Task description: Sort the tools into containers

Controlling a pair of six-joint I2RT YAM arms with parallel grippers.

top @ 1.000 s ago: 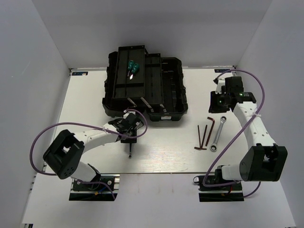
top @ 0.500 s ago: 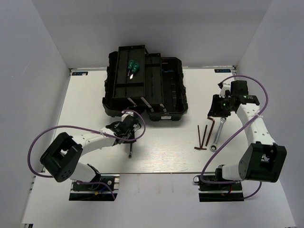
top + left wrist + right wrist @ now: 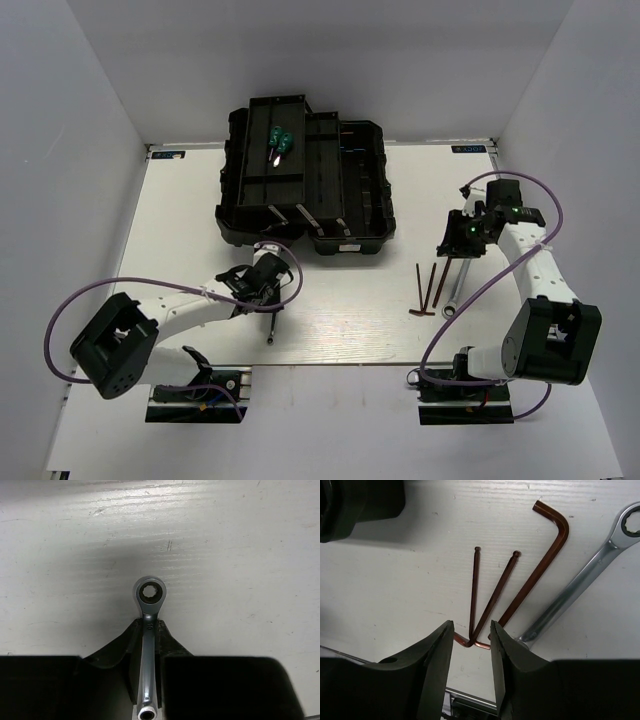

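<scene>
Left wrist view: your left gripper (image 3: 148, 628) clenched on small wrench (image 3: 149, 594), shaft lengthwise between its jaws, ring end pointing away over desk (image 3: 240, 555). Right wrist view: your right gripper (image 3: 470, 631) released, bends of thin hex keys (image 3: 474, 590) showing between spread jaws; thicker hex key (image 3: 545, 562) and larger wrench (image 3: 580, 585) just beside, slanted. Top external: toolbox (image 3: 232, 170) farther back, screwdrivers (image 3: 279, 141) inside.

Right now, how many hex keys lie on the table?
3, all before the right gripper: one thin key, a second thin key meeting it at the bend, a thicker key beside the larger wrench.
</scene>
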